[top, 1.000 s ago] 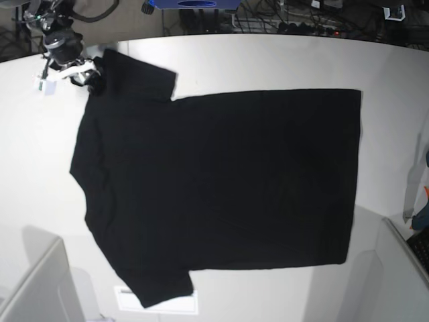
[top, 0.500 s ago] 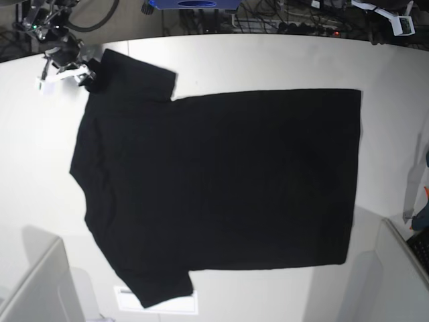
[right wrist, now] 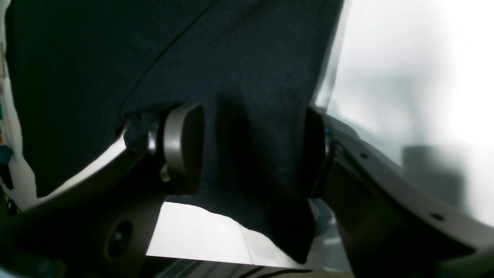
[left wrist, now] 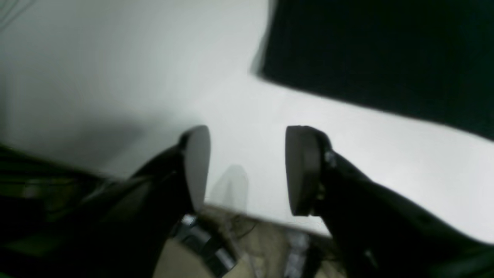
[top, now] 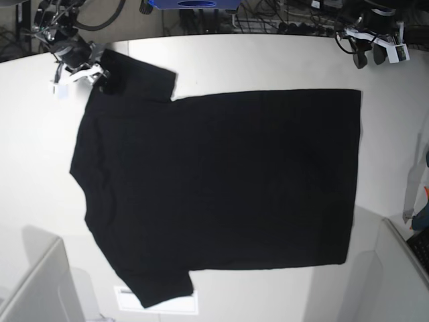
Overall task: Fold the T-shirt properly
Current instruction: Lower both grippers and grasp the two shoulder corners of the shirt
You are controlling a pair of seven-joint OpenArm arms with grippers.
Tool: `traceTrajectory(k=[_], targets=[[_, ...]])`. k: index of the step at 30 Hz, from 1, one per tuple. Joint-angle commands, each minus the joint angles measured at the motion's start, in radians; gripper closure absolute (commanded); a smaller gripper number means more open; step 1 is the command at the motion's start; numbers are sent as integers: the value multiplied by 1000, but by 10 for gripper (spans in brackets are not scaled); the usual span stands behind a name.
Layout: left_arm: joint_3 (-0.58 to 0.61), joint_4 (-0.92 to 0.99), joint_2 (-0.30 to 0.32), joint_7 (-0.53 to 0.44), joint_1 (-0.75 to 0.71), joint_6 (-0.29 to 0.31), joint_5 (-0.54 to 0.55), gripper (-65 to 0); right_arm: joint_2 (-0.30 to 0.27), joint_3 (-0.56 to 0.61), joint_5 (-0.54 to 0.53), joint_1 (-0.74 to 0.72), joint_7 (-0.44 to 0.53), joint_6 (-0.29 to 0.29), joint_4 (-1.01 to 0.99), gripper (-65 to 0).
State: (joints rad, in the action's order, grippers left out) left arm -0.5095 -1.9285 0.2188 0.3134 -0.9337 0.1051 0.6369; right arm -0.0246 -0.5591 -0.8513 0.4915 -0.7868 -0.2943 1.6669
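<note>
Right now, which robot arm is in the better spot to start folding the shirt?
Probably the right arm. The right gripper has its jaws open around a fold at the T-shirt sleeve's edge. The left gripper is open above bare table, apart from the shirt's corner, so it has farther to go.

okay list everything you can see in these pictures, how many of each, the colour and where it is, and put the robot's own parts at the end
T-shirt: one, black, spread flat across the middle of the table, sleeves toward the base view's left.
Table: one, white, under the shirt.
White panels: two, pale grey, at the near left and near right corners.
Cables: several, dark, behind the far table edge.
Blue object: one, behind the far edge, cut off by the frame.
Right gripper: one, dark, at the far-left sleeve; jaws apart with a sleeve fold between them.
Left gripper: one, dark, above bare table near the shirt's far-right corner; jaws apart, empty.
</note>
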Motion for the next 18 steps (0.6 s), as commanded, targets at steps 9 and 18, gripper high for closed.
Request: traceTrajectory(k=[9,18], targets=[[-10,18,-5,-18,52,-3,107,-446,-5,-5,27,-4,-26,11,-29,0],[-11,179,6,56,192,-5,225,-456,-5,-5,25,-4,-27,11,-27,0]])
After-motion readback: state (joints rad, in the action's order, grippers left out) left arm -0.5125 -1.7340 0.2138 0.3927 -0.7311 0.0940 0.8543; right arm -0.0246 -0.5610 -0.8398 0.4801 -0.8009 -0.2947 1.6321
